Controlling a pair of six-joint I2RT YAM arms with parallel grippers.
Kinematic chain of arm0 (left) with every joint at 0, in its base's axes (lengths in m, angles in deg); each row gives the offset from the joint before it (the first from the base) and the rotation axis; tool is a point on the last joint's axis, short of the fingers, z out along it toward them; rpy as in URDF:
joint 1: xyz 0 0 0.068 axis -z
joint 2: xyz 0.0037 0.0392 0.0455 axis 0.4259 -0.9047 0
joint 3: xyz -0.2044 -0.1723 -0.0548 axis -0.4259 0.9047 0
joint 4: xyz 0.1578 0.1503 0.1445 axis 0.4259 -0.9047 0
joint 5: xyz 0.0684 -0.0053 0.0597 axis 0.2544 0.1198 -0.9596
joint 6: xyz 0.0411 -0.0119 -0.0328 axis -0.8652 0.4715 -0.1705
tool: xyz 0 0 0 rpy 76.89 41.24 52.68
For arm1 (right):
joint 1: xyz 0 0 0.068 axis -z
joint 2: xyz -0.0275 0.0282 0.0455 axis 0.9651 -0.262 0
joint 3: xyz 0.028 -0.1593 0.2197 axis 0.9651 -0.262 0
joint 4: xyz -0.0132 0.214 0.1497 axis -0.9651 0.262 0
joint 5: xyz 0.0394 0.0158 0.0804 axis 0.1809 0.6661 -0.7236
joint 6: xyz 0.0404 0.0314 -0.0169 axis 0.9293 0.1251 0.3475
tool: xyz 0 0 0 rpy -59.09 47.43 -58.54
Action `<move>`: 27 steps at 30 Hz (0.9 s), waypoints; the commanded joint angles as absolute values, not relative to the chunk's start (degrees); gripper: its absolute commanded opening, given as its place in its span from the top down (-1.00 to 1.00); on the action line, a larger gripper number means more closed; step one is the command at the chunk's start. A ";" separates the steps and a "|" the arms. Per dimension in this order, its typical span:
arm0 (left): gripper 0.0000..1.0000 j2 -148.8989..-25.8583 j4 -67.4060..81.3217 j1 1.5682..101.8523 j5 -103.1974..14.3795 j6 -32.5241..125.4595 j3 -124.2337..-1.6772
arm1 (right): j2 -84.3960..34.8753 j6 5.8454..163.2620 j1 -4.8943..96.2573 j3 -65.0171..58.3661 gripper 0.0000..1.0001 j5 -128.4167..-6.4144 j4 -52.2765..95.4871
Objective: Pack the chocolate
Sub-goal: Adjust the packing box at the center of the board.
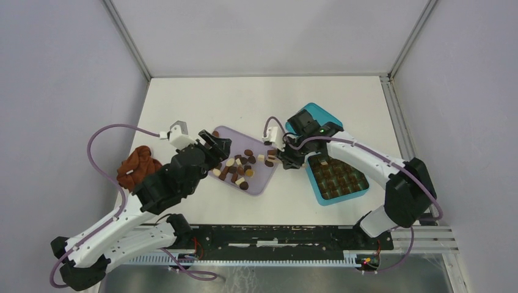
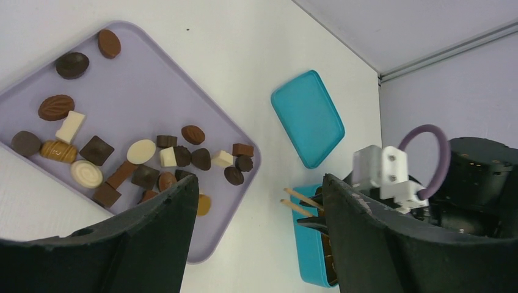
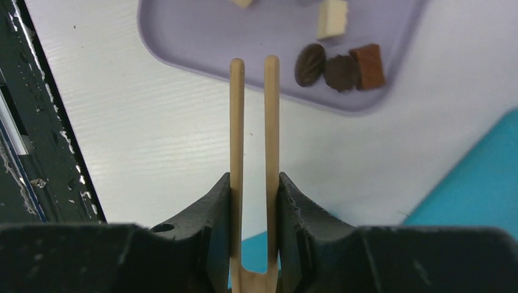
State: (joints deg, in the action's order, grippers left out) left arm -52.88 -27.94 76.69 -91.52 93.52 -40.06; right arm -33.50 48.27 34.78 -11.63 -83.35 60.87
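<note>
Top external view, edges and room: white worktop (image 1: 201, 97) walled on the left, back and right. A rust-brown cloth lump (image 1: 139, 168) sits at its left edge. The back edge lies bare. A narrow bare strip runs between the lilac tray (image 1: 235, 135) and the teal box (image 1: 345, 196).

Pincers:
- The left pincer (image 2: 259, 182) hangs over the tray's left end. Fingers spread wide, nothing between them, touching nothing.
- The right pincer (image 3: 255, 183) is pressed together on the wooden tongs (image 3: 272, 122), gripping them near the joined end. The prongs stand slightly apart and hold nothing. Their tips are over the tray's rim, close to a corner cluster of three brown pieces.

Counts:
- Cloth lump: one.
- Tray: one.
- Chocolates (image 1: 241, 168): roughly two dozen loose on the tray in the left wrist view, dark, mid brown and white. A few are partly hidden behind the finger.
- Tongs: one pair.
- Box: one, with brown pieces in rows inside, too small to count surely.
- Teal lid (image 2: 307, 119): one, flat on the worktop beyond the box and apart from it.
</note>
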 commanded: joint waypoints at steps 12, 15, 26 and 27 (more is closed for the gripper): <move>-0.59 -61.76 -19.13 76.67 -85.60 91.14 -40.73 | -21.44 46.64 45.06 -21.47 0.61 -86.33 59.77; -0.59 -62.34 -16.67 76.65 -83.44 91.00 -38.86 | -21.46 46.37 45.75 -20.23 0.60 -86.93 60.16; -0.40 -76.48 19.59 76.74 -58.89 90.03 -29.98 | -15.88 52.33 67.45 -18.34 0.69 -99.89 54.73; -0.34 -80.03 19.77 76.78 -55.69 89.97 -31.75 | -15.20 53.44 69.43 -18.72 0.70 -100.74 53.92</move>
